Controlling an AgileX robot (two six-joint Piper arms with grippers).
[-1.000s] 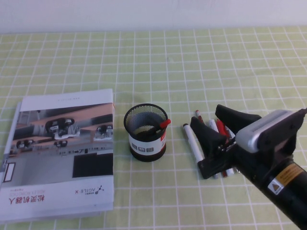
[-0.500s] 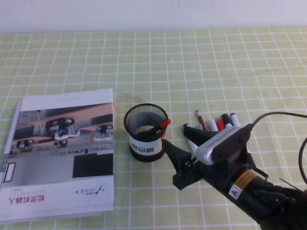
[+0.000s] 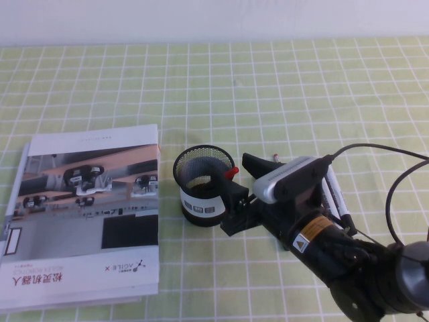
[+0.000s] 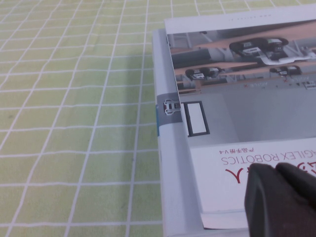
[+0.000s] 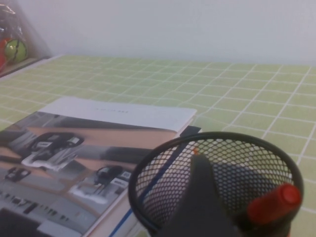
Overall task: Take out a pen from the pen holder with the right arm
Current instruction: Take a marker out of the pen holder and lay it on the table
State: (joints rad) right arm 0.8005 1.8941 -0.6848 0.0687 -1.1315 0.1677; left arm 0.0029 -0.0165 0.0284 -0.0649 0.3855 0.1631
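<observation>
A black mesh pen holder (image 3: 203, 186) stands mid-table, with a red-capped pen (image 3: 231, 172) leaning on its right rim. My right gripper (image 3: 234, 176) is open at that rim, and the red cap sits in the gap between its fingers. In the right wrist view one dark finger (image 5: 202, 197) rises against the mesh of the holder (image 5: 163, 187), and the pen's cap (image 5: 274, 203) is beside it. The left gripper (image 4: 276, 170) hovers over the book's corner with its fingers pressed together and nothing in them.
A large book (image 3: 87, 215) lies left of the holder, close to it, and is also seen in the left wrist view as a book cover (image 4: 237, 98). Loose markers (image 3: 333, 191) lie on the green checked cloth (image 3: 281, 87) behind my right arm.
My right arm has swung left, from above the loose markers to the holder's right rim. Its fingers stayed open. The holder and red-capped pen have not moved.
</observation>
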